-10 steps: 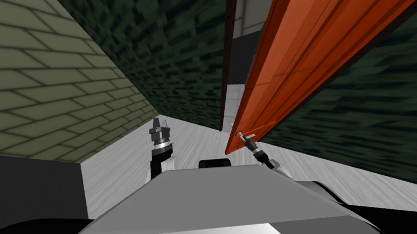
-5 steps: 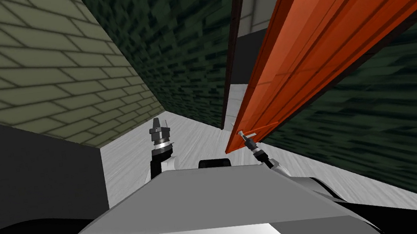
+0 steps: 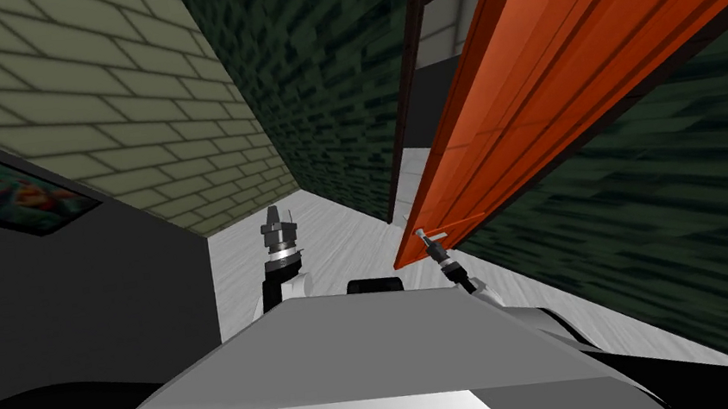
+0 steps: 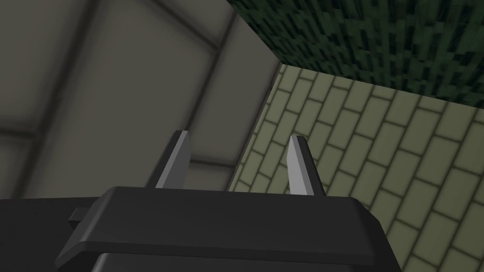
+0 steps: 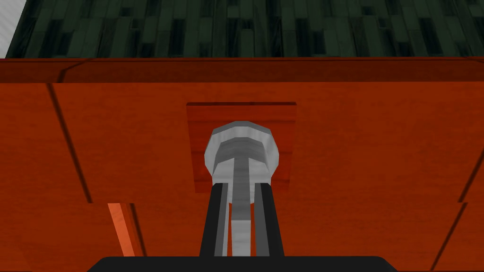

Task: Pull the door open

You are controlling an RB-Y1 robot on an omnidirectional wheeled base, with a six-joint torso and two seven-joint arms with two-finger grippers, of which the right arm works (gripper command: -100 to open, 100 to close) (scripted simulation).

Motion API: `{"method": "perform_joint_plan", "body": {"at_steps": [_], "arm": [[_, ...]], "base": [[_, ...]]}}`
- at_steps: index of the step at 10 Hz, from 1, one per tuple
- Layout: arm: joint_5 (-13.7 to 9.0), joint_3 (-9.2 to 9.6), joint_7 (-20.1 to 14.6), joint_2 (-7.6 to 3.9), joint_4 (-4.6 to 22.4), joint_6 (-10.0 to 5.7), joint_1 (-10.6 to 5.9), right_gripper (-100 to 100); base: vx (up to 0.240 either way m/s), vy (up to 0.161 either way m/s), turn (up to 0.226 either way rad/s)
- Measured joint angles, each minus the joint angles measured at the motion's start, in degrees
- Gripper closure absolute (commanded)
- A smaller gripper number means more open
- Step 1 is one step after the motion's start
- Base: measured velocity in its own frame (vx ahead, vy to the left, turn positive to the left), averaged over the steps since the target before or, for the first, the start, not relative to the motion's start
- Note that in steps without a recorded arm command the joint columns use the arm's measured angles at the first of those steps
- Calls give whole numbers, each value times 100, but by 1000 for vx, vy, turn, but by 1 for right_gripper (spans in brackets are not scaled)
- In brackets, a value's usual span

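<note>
Two grippers: we had the right gripper (image 5: 241, 189) at the door (image 3: 562, 60) and the left gripper (image 3: 273, 219) raised ahead of us, well apart from it.
Right gripper: its fingers (image 5: 215, 222) pressed close on both sides of the handle (image 5: 241, 151), clamping the grey lever (image 5: 240, 208) that ran between them towards our hand.
Left gripper: its two blades stood apart with nothing between them.
Handle: it was grey, with a round collar seated on a square inset plate (image 5: 283, 141) in the door's face. From the head, we saw it at the near tip of the door.
Door: it was orange and panelled, and stood ajar, swung off its dark frame (image 3: 406, 123) towards us. A gap between the two showed pale floor and a lighter wall beyond.
Surroundings: a dark green wall (image 3: 320, 72) ran on both sides of the frame. A pale brick wall (image 3: 80, 102) stood to our left, with a framed picture (image 3: 4, 189) on a dark surface below it. The floor (image 3: 341, 244) under the grippers was pale and streaked.
</note>
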Motion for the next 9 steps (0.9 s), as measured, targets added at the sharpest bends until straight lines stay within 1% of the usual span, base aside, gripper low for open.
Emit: {"method": "perform_joint_plan", "body": {"at_steps": [2, 3, 4, 5, 6, 7, 8, 9], "arm": [[13, -4, 7, 37, 27, 1, -12, 100], [24, 1, 12, 60, 65, -14, -33, 100], [35, 16, 14, 80, 72, -20, -33, 100], [29, -9, 10, 69, 32, -3, -12, 100], [12, -57, 4, 42, -22, 17, 0, 100], [6, -75, 46, 27, 301, -115, -165, 100], [3, -100, 52, 21, 277, -133, -123, 100], [0, -131, 30, 4, 205, -94, -76, 100]], "base": [[-129, -145, 132], [-51, -56, 59], [-109, -34, 223], [-214, -55, 278], [-154, -57, 85], [-174, -90, 154], [-236, -117, 274], [-229, -122, 274]]}}
